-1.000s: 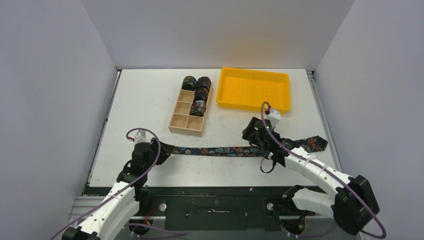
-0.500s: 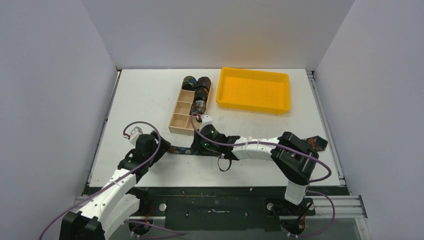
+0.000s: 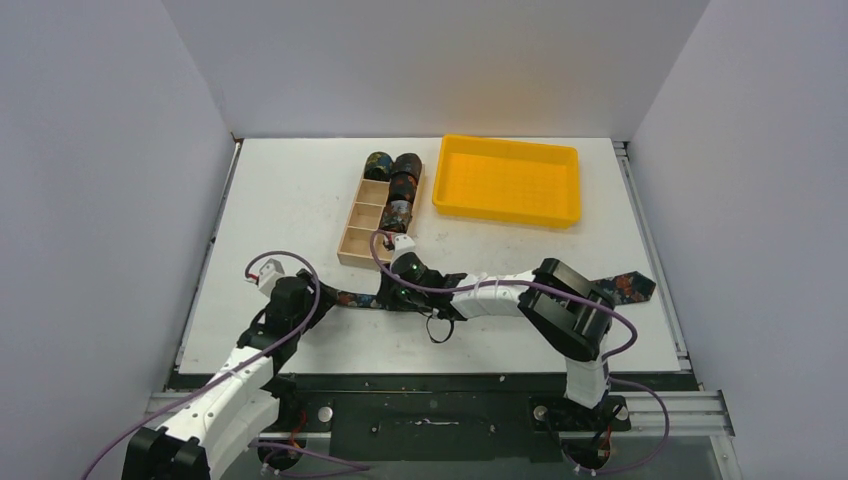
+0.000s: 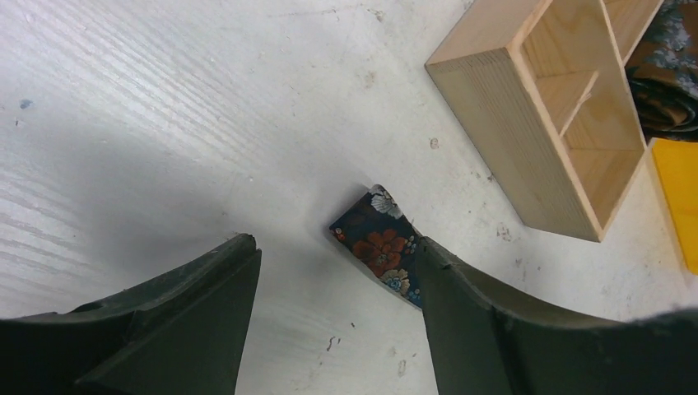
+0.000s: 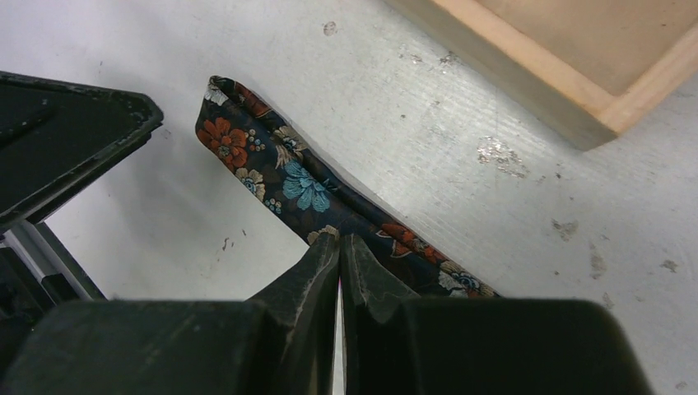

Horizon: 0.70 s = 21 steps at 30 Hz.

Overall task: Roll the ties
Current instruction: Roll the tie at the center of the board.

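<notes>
One dark floral tie (image 3: 350, 298) lies flat across the near table, and its wide end (image 3: 625, 287) shows at the right. My right arm covers the tie's middle. The narrow end (image 4: 379, 239) lies on the table between the fingers of my open left gripper (image 4: 333, 255), close to the right finger and held by neither. My right gripper (image 5: 339, 240) is shut, its tips pinching the tie's near edge (image 5: 280, 177) a short way from that end. From above, the left gripper (image 3: 312, 298) and right gripper (image 3: 392, 295) face each other. Four rolled ties (image 3: 405, 170) sit in the wooden box.
The wooden compartment box (image 3: 360, 245) stands just behind the right gripper and also shows as the box (image 5: 576, 74) and the box (image 4: 510, 107). A yellow tray (image 3: 507, 180) sits at the back right. Grey walls close in both sides.
The right arm swung left from the tie's right part to its narrow end and shut there. The left gripper opened, let go of the end and drew back slightly.
</notes>
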Each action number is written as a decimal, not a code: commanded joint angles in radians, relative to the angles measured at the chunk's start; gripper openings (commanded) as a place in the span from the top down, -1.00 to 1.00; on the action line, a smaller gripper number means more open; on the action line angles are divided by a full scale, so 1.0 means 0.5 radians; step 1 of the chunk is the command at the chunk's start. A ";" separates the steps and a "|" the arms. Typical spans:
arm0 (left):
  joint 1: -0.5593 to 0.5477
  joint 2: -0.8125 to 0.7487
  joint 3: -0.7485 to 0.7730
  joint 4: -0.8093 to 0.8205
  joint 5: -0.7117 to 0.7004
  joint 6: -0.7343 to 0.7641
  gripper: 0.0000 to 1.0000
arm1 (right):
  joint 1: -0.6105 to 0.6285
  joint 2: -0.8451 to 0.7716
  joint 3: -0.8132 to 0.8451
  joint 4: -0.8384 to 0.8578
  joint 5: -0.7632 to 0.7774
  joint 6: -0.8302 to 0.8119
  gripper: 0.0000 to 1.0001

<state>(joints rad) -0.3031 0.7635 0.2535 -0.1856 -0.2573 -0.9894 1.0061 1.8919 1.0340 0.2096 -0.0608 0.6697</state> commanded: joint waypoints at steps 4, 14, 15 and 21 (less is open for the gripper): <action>0.038 0.121 -0.047 0.442 0.023 0.024 -0.25 | 0.112 0.112 0.259 -0.033 0.020 -0.001 0.89; 0.048 0.222 -0.202 0.762 0.120 0.140 0.06 | 0.114 0.235 0.414 -0.190 0.040 0.023 0.89; 0.048 0.228 -0.210 0.791 0.127 0.145 0.08 | 0.114 0.248 0.424 -0.212 0.048 0.024 0.89; 0.049 0.302 -0.230 0.910 0.130 0.159 0.08 | 0.102 0.304 0.456 -0.273 0.036 0.052 0.89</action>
<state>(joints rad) -0.2848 0.8902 0.1352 0.1440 -0.2050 -0.9295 1.0657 2.0277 1.2148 0.0998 -0.0574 0.6830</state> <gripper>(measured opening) 0.458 0.059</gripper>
